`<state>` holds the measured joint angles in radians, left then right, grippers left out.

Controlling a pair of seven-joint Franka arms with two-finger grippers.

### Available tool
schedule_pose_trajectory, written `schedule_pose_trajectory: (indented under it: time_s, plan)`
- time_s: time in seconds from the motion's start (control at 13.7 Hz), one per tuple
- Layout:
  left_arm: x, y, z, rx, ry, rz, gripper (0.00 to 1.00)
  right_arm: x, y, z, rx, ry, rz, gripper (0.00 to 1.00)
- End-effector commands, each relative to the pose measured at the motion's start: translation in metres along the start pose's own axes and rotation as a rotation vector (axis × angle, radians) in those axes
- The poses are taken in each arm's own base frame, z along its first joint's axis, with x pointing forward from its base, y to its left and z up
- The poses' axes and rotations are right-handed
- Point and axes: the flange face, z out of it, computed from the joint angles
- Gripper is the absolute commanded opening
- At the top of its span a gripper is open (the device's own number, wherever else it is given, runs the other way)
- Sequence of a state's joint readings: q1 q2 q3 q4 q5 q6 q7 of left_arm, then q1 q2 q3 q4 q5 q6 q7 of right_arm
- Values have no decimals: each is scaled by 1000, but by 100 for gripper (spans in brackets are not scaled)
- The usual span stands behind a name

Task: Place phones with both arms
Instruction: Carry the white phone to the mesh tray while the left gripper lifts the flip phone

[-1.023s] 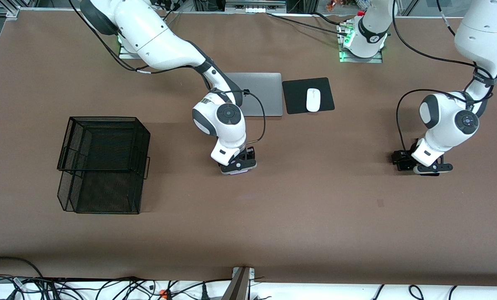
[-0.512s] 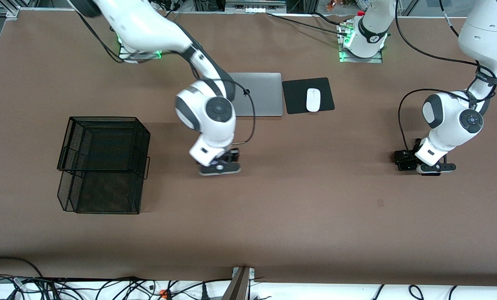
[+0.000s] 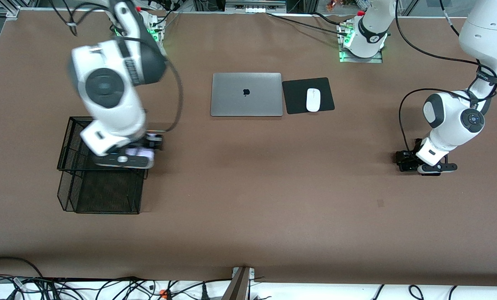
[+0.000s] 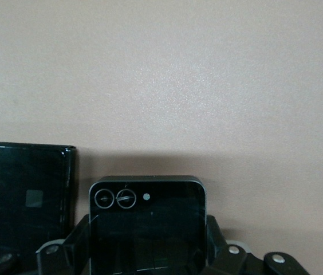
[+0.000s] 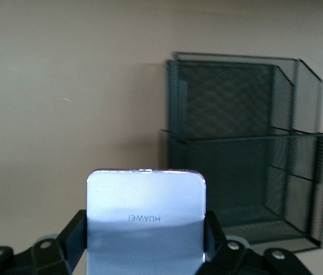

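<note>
My right gripper (image 3: 125, 159) hangs over the edge of the black mesh basket (image 3: 102, 196) that faces the middle of the table. It is shut on the small pale lavender-white phone (image 3: 142, 152), which sits flat between the jaws in the right wrist view (image 5: 145, 220), with the basket (image 5: 247, 172) ahead of it. At the left arm's end of the table, my left gripper (image 3: 434, 168) is low at the tabletop. Its fingers (image 4: 70, 249) are shut against the sides of the small squarish black phone (image 4: 147, 223). The longer black slab phone (image 4: 24, 195) lies flat right beside it.
A closed silver laptop (image 3: 246, 94) lies toward the robots' side of the table. Beside it a white mouse (image 3: 313, 100) rests on a black pad (image 3: 294, 98). Bare brown table stretches between the basket and the left arm.
My right arm has lifted and carried the lavender phone from near the laptop across to the basket. My left gripper has closed from wide open onto the small black phone.
</note>
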<state>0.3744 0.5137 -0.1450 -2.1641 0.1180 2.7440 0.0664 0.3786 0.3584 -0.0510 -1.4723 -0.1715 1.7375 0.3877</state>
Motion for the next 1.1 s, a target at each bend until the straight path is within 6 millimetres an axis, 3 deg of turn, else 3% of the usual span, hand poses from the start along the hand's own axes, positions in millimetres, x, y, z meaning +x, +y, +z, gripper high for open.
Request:
schedule_pose_trajectory:
  time_s: [0.0, 0.15, 0.37, 0.51, 0.66, 1.02]
  plan:
    - [10, 4, 2, -10, -8, -7, 0, -20, 82, 5, 81, -56, -38, 0]
    - [23, 9, -12, -8, -51, 6, 0, -27, 126, 22, 85, -83, -61, 0]
    - [50, 26, -39, 1, -133, -2, 0, -50, 168, 66, 117, -31, -72, 0]
    - [64, 56, -51, 9, -141, -29, 0, -57, 199, 95, 123, -22, -87, 0]
    - [68, 113, -53, 19, -138, -84, 0, -64, 208, 118, 170, -36, -45, 0]
    - [68, 311, -72, 40, -137, -234, 0, -63, 232, 157, 189, 22, -19, 0]
